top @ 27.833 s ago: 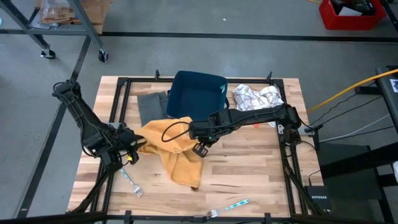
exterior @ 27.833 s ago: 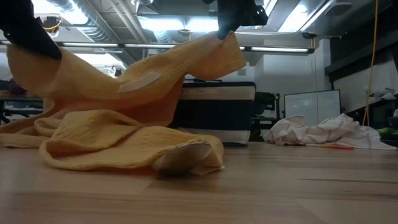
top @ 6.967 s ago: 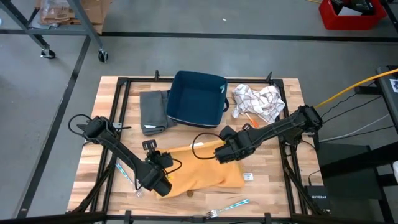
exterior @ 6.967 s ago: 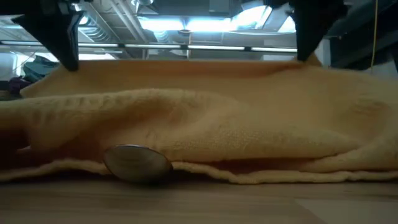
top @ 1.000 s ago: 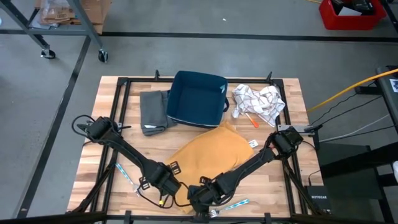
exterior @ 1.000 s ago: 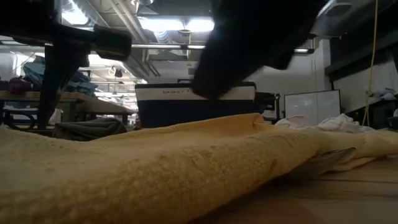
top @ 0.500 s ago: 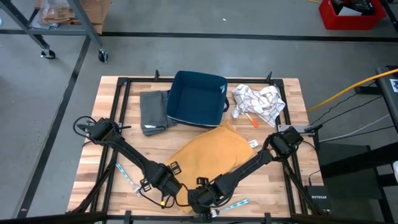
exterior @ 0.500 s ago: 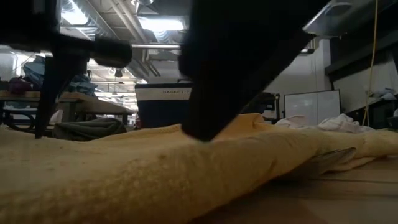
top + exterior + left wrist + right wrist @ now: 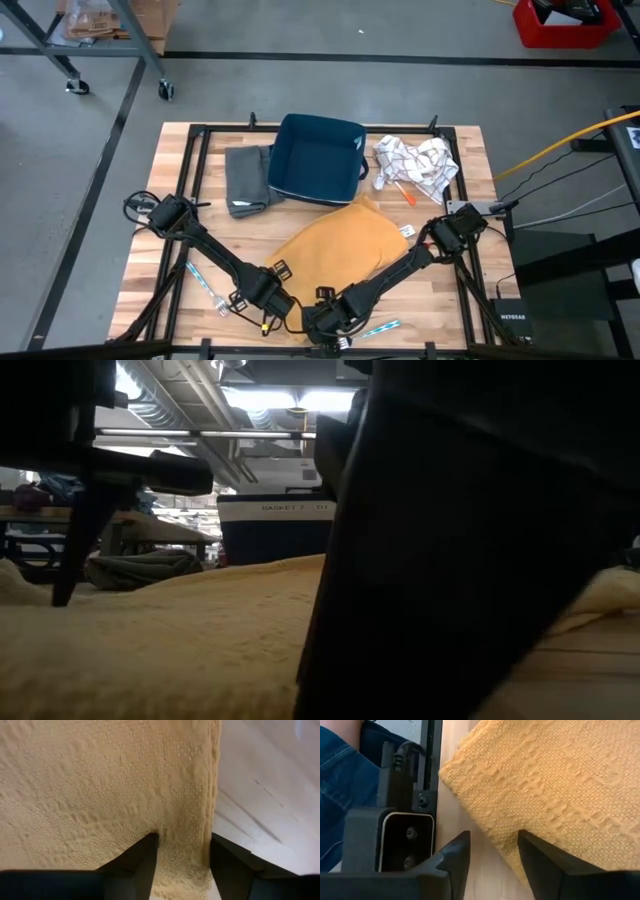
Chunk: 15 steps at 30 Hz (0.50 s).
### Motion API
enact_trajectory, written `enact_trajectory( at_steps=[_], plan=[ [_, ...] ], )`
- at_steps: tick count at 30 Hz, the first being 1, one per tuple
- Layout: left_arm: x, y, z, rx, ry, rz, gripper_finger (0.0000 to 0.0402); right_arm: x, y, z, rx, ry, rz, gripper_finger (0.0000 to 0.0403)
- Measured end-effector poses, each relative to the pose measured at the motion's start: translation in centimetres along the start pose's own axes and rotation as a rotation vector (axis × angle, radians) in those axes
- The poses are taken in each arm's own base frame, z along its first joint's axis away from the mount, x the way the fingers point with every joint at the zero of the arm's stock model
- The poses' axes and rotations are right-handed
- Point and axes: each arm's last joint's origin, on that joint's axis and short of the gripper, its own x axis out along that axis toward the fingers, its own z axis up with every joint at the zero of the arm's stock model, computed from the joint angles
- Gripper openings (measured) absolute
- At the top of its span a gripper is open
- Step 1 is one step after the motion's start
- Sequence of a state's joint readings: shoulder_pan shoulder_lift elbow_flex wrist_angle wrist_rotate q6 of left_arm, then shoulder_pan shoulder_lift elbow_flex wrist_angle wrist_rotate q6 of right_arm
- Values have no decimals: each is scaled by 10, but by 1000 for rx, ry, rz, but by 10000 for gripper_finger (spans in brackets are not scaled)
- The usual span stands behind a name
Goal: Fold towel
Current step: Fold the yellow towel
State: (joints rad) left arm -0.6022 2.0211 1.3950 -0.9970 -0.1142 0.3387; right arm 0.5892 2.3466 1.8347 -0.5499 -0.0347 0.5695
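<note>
Apparently the step in hand is picking up the near edge of the mustard-yellow waffle-weave towel (image 9: 335, 250), which lies spread flat in the lower middle of the high view, on the pale wooden slat table (image 9: 450, 310), just below the dark blue fabric basket (image 9: 318, 158).

Toward the lower left of centre in that view, the left gripper (image 9: 262, 294) is down at the towel's near left corner. Its wrist view shows the two dark fingers (image 9: 142, 860) standing apart with the hem between them, not yet pinched. Just to its right, the right gripper (image 9: 327, 318) sits at the near right corner; its fingers (image 9: 455, 855) are also apart, straddling the cloth's edge with bare wood showing between them.

My judgement is that the next move calls for both pairs of fingers to close on the hem, then lift together and carry that edge toward the basket side to make the first fold.

Only the high view gives the whole layout: a folded grey cloth (image 9: 246, 180) at upper left, a crumpled white checked cloth (image 9: 415, 160) at upper right, forks near the bottom edge. The wrist views alone show the finger gaps. The low view is mostly blocked by a dark arm.
</note>
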Motion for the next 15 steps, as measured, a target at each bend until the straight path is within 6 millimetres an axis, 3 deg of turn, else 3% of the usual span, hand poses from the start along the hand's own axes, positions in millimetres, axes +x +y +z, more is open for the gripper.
enact_trajectory(
  at_steps=[10, 15],
  plan=[
    [-1, 1, 2, -120, -23, 9, 14, 0, 0, 0, 146, -6, 4, 13],
    [-2, 0, 2, -147, -22, 9, 12, 0, 2, 1, 225, -19, 15, 21]
  ],
)
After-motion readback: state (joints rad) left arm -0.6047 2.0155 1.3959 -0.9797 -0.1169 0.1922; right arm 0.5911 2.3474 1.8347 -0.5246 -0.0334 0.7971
